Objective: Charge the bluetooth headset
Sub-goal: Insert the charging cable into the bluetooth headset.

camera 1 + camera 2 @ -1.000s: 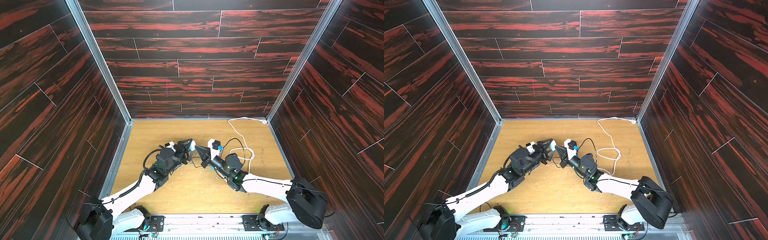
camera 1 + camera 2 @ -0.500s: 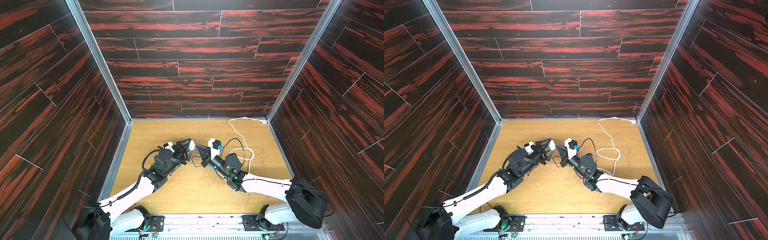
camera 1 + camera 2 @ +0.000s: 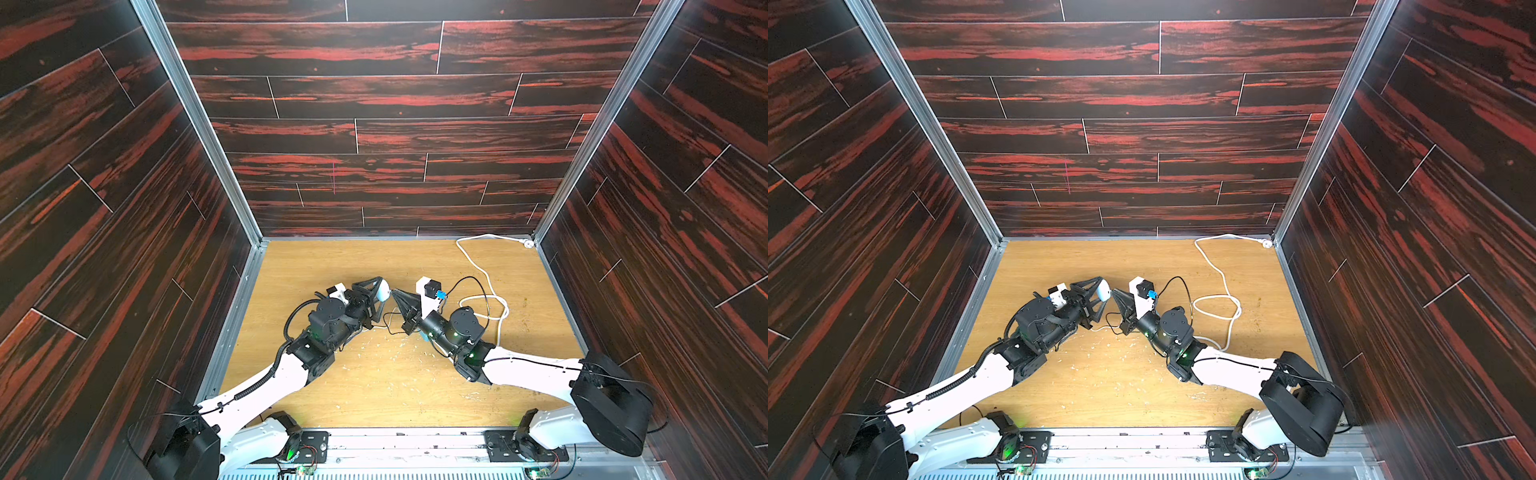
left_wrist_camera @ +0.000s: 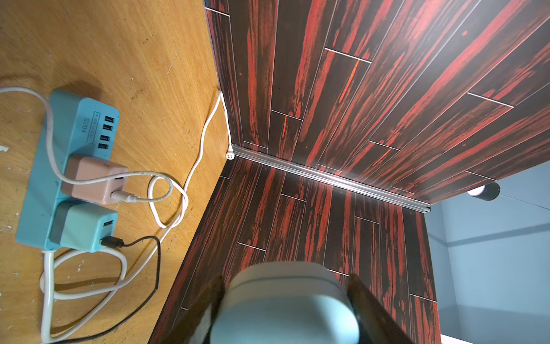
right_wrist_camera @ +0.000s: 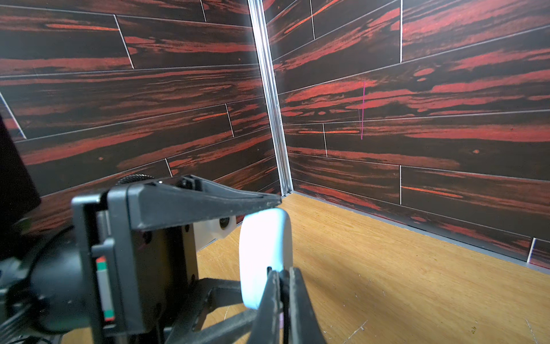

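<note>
In both top views our left gripper (image 3: 379, 297) grasps the white headset case (image 3: 383, 289) above the table (image 3: 374, 386), with our right gripper (image 3: 395, 293) just beside it. Left wrist: the case sits between our jaws. Right wrist: our right jaws, clenched on the black cable (image 5: 284, 297), point at the case's edge

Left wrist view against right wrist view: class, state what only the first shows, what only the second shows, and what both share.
Only the left wrist view: the blue power strip, its pink charger and green charger, and the white cable. Only the right wrist view: the right end effector, shut. Both: the white case gripped by the left end effector, the black cable, which the right one pinches, the wooden table and the dark walls.
</note>
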